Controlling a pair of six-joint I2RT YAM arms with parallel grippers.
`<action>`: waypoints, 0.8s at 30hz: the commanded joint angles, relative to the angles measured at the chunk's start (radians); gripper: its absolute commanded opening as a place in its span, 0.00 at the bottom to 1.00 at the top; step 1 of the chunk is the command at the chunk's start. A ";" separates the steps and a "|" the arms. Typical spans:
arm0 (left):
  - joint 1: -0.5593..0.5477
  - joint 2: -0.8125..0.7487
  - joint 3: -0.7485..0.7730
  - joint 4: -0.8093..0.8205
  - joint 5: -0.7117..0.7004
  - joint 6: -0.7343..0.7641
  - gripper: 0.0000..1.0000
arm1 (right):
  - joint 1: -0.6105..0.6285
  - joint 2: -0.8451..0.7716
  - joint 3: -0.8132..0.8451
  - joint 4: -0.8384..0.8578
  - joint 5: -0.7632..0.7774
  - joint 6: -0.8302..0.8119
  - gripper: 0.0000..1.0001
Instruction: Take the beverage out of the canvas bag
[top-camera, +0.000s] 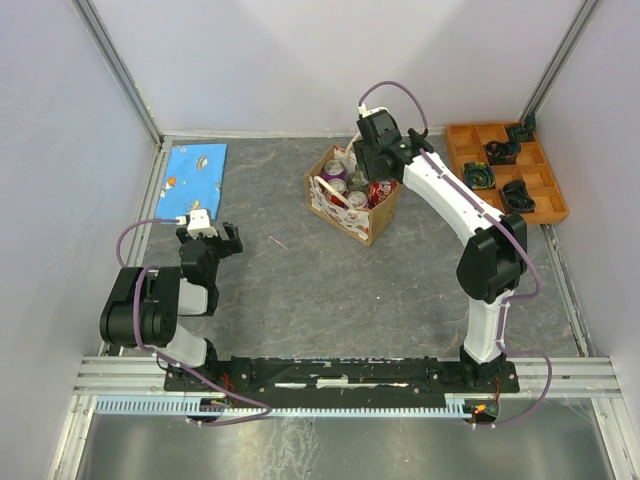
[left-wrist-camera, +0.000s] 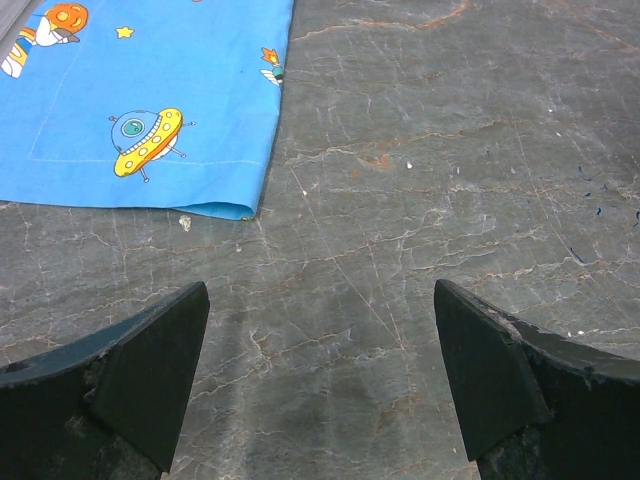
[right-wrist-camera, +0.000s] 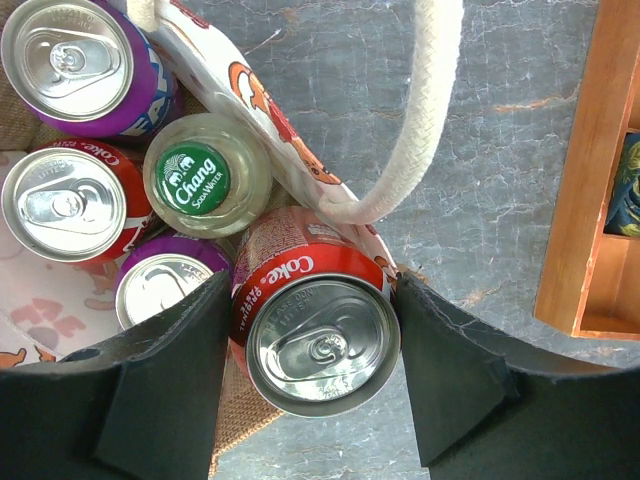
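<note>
The canvas bag (top-camera: 338, 212) stands at the back middle of the table, open at the top, with several drinks inside. My right gripper (top-camera: 378, 178) reaches down into its right corner. In the right wrist view the gripper (right-wrist-camera: 315, 345) is shut on a red Coke can (right-wrist-camera: 322, 340), one finger pressed against each side of it; the can leans against the bag's printed side panel (right-wrist-camera: 265, 105) under a cream handle (right-wrist-camera: 425, 110). Beside it are a green-capped Chang bottle (right-wrist-camera: 200, 175), two purple cans (right-wrist-camera: 75, 60) and another red can (right-wrist-camera: 65, 205). My left gripper (top-camera: 210, 236) is open and empty.
An orange compartment tray (top-camera: 460, 140) with dark parts sits right of the bag; its edge shows in the right wrist view (right-wrist-camera: 580, 200). A blue printed cloth (top-camera: 195, 175) lies at the back left, ahead of the left gripper (left-wrist-camera: 320, 380). White walls enclose the table.
</note>
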 joint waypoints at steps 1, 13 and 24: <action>-0.005 -0.010 0.023 0.035 -0.023 0.064 0.99 | 0.010 -0.084 0.040 0.083 0.039 -0.018 0.00; -0.004 -0.011 0.023 0.036 -0.024 0.064 0.99 | 0.017 -0.147 0.174 0.073 0.119 -0.065 0.00; -0.005 -0.011 0.024 0.036 -0.023 0.064 0.99 | 0.016 -0.312 0.074 0.171 0.301 -0.108 0.00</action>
